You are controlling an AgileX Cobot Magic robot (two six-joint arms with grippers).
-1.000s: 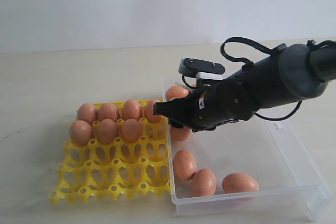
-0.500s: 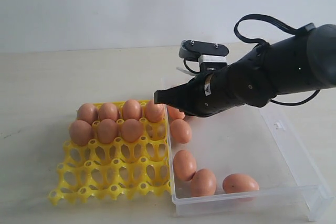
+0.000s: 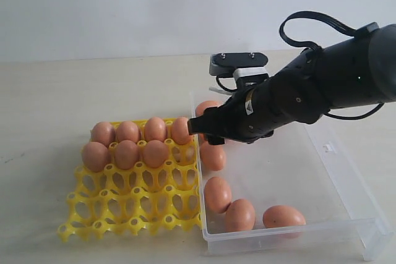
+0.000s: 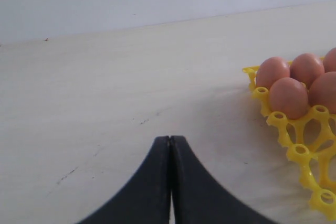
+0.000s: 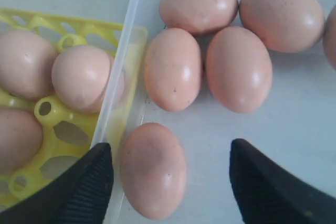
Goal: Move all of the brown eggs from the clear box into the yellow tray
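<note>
The right gripper (image 3: 202, 132) had drawn back since a second earlier. Then its tip reached over the right edge of the yellow tray (image 3: 133, 205). Now it hung over the left wall of the clear box (image 3: 297, 171), and the arm behind it sat a little higher and further right. Its fingers were spread wide and grasped nothing, with one egg (image 5: 153, 169) lying on the box floor below and between them. The tray's load had not changed. Seven brown eggs (image 3: 127, 132) sat in its cups, four in the back row and three in the row just in front of it, and the rest of the lattice was bare. In the box, a few more eggs lay along the left wall and near the front, and others were clustered under the arm. The left gripper (image 4: 169, 142) was clenched, fingertips pressed together on nothing, above bare table beside the tray's corner.

The table (image 3: 74, 91) was pale, beige and lightly scuffed. Behind it rose a plain whitish wall (image 3: 124, 10).
</note>
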